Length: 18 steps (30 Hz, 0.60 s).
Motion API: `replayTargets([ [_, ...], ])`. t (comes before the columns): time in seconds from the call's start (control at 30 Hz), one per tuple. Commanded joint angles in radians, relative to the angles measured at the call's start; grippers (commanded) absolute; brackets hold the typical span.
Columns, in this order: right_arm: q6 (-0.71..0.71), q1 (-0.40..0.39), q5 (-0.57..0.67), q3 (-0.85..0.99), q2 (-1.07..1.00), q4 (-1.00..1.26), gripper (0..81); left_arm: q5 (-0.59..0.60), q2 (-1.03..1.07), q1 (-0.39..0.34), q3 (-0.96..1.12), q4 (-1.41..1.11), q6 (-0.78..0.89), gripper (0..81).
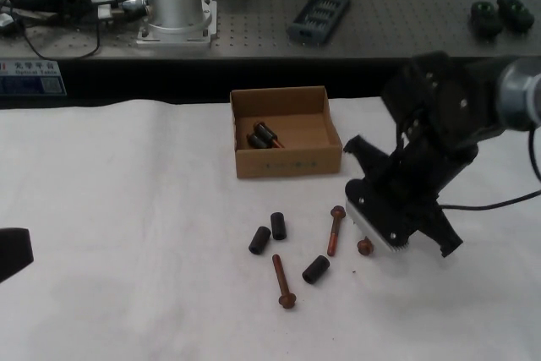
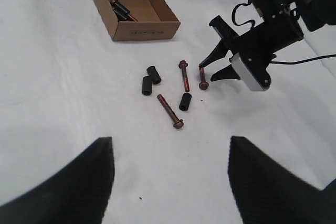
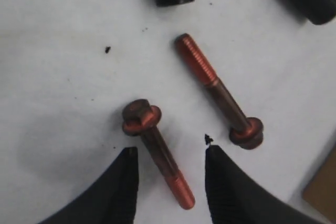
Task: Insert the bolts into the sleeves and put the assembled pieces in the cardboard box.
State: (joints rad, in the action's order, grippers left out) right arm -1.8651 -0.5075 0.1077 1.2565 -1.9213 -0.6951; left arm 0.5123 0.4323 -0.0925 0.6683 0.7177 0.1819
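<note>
Task is sitting partway. The cardboard box (image 1: 287, 163) is already holding two assembled pieces (image 1: 264, 135), dark sleeves with a reddish bolt end poking out. They are lying side by side toward the box's left rear.

Left to do, judging from the layout: three loose bolts (image 2: 169, 111) and three loose sleeves (image 2: 154, 74) are lying on the white cloth (image 1: 127, 209) just in front of the box, none of them joined. Two sleeves are resting close together, and the third is lying apart between two of the bolts. So three insertions and three drops into the box are pending.

The right gripper (image 3: 170, 153) is hanging low over the cloth with its jaws apart. They are straddling the shank of the rightmost bolt (image 3: 160, 157), with a gap showing on both sides, so nothing is being gripped yet. This bolt's head is pointing away from the gripper. A second bolt (image 3: 218, 90) is lying just beside it.

The left gripper (image 2: 168, 145) is holding back, well apart from the parts, fingers spread wide and carrying nothing.

Likely step in hand is picking this bolt. The jaws need to close on the shank, and a sleeve then needs to be taken up for mating.
</note>
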Motion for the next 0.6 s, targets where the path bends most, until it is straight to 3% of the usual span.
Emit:
replayTargets([
  [0.0,-0.037,-0.002,-0.001,0.001,-0.004,0.015,31.3,-0.009,-0.003,0.003,0.003,-0.009,-0.011,46.1],
  [0.57,-0.040,-0.007,-0.001,0.003,-0.025,0.004,31.3,-0.012,-0.003,0.003,0.003,-0.016,-0.010,46.1],
])
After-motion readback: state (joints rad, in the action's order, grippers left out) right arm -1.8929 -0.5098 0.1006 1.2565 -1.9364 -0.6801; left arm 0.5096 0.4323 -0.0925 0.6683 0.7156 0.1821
